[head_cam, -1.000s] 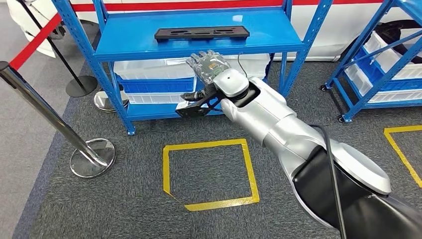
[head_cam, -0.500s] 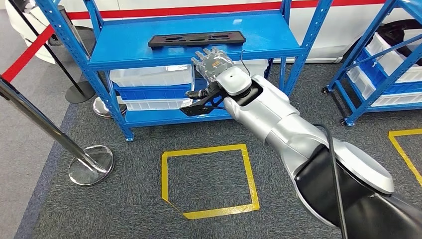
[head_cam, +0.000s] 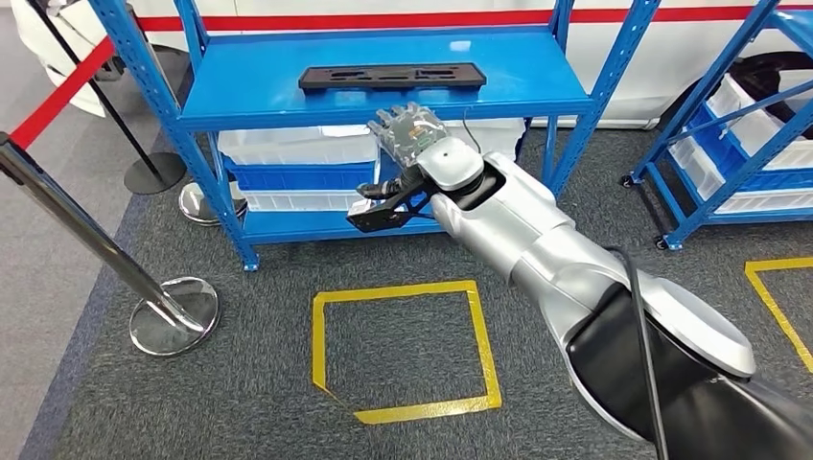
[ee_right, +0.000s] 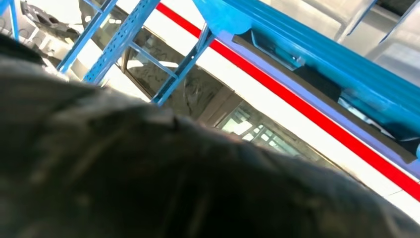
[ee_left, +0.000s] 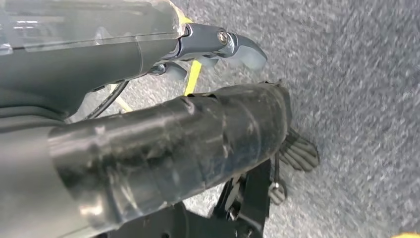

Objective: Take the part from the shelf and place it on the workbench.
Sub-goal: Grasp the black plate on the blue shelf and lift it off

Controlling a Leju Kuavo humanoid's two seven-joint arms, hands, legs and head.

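Observation:
A long flat black part (head_cam: pixel 391 77) lies on the top board of the blue shelf (head_cam: pixel 259 86), near its front edge. My right arm reaches forward, and my right hand (head_cam: pixel 412 129) hangs in front of and just below that board's front edge, short of the part. Its fingers are stretched out and hold nothing. In the right wrist view the right hand (ee_right: pixel 148 173) is a dark blur under the blue shelf (ee_right: pixel 317 54). My left hand (ee_left: pixel 163 134) hangs over grey carpet with nothing in it.
White bins (head_cam: pixel 297 144) fill the shelf's lower levels. A chrome stanchion (head_cam: pixel 177 311) with a red belt (head_cam: pixel 58 91) stands to the left. A yellow taped square (head_cam: pixel 321 345) marks the carpet before the shelf. A second blue shelf (head_cam: pixel 729 144) stands at the right.
The view has shifted a little. My right hand stays by the top board's front edge, with nothing taken hold of.

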